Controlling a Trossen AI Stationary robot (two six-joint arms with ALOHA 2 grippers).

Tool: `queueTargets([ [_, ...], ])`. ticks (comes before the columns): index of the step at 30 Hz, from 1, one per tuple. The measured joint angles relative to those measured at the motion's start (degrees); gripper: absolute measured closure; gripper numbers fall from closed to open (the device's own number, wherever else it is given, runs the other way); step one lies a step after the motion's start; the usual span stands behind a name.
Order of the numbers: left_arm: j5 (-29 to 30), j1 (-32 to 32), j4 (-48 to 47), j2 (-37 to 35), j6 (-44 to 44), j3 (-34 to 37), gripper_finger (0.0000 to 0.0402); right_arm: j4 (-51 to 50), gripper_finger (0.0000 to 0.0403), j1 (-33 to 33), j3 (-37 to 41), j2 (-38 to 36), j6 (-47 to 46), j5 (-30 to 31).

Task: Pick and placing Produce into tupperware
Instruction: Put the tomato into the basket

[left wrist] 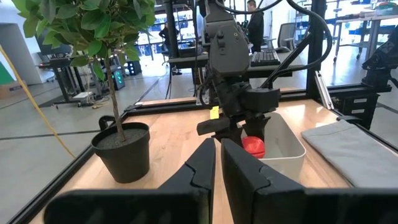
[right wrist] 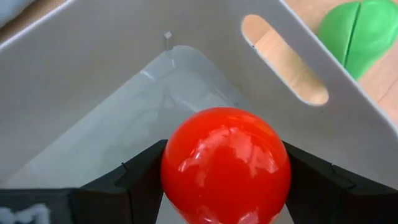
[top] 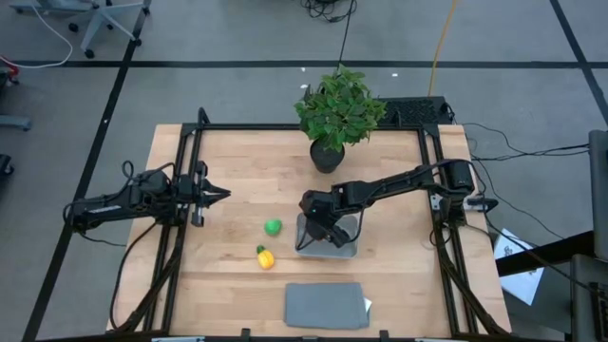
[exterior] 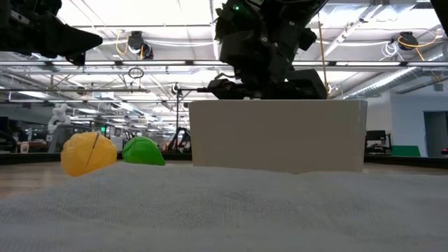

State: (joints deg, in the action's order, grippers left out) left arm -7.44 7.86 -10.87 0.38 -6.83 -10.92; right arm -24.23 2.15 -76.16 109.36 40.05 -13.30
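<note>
Near edge of table: flat grey mat (top: pixel 326 305), bare, no part in the step. Next back, on the wood, yellow piece w/ green tip (top: pixel 265 256) and, just beyond it, green piece (top: pixel 273 226); both lie loose, left of the tupperware (top: pixel 348 249), apart from it and from each other. Centre: right gripper (top: pixel 323 231) reaches in from the right and hangs over the tupperware's left half, clenched on the red piece (right wrist: pixel 226 164); right wrist view shows the ball seated between both fingers w/ the container's pale floor directly behind it. Key relation: the tupperware lies straight below the held piece, so the coming move is judged a short descent and release, no sideways travel needed; the ball sits toward one wall of the container, the one w/ the slot handle, beyond which the green piece shows. Round piece, so no long axis to align. Of the loose pieces, both lie between the two arms. Left gripper (top: pixel 217 195) waits at the left side of the table, fingers near-closed on nothing. Far: potted plant (top: pixel 337 112) at the far edge. Hidden: height of ball above container floor cannot be judged; low view shows only the container's wall (exterior: pixel 278 134), interior masked.
</note>
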Motion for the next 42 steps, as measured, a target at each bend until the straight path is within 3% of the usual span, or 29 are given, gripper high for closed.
queueTargets([
  [42,0.0,0.0,-0.1,0.0,0.0,0.0,0.0369,6.5,0.0147,0.2,4.5,0.0,11.9,0.0],
])
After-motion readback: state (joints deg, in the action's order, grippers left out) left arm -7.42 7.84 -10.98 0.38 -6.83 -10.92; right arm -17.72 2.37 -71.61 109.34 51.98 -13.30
